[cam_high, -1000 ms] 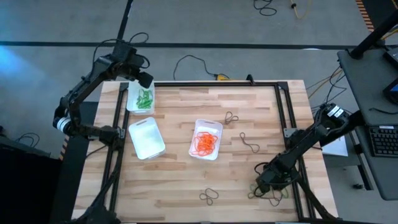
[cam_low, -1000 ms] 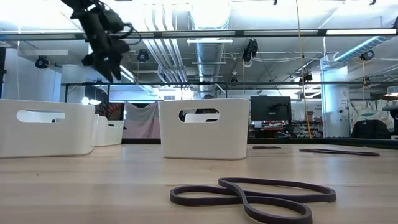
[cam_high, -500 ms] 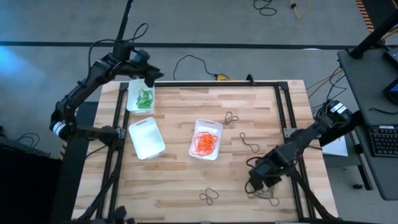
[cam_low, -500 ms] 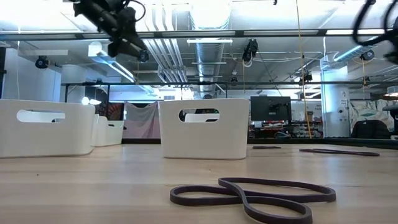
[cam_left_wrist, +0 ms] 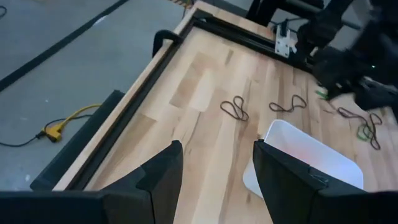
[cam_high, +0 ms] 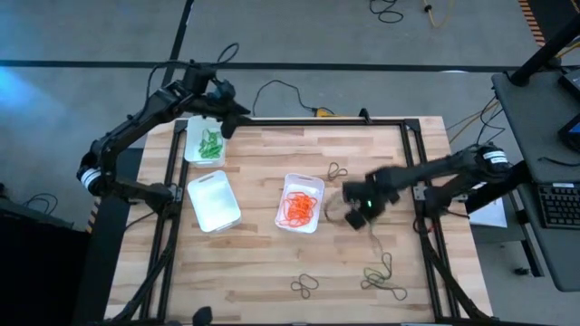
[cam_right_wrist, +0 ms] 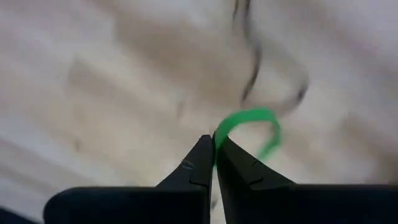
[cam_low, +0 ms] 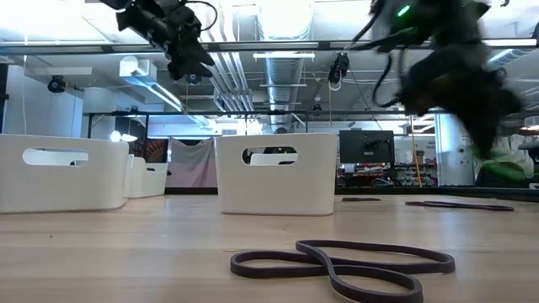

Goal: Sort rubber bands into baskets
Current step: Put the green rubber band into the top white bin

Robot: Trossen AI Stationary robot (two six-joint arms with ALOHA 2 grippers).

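Mid-carry: right gripper (cam_right_wrist: pixel 214 144) was pinched shut on a green rubber band (cam_right_wrist: pixel 250 127), over the table beside the orange-band tray (cam_high: pixel 300 201). Left gripper (cam_left_wrist: pixel 216 167) hung open, empty, near the green-band tray (cam_high: pixel 205 143). Next, likely: release.

Both arms are dark, nearly black, built of slim tubular links with bulkier joint housings. The left arm (cam_high: pixel 136 127), in the upper left of the high view, carries a white band near its base and thin black cables looping off its wrist. The right arm (cam_high: pixel 453 172), at the right, shows white patches at its elbow and a small green light. The left end effector (cam_left_wrist: pixel 214 171) has two flat, matte black fingers (cam_left_wrist: pixel 163 171).
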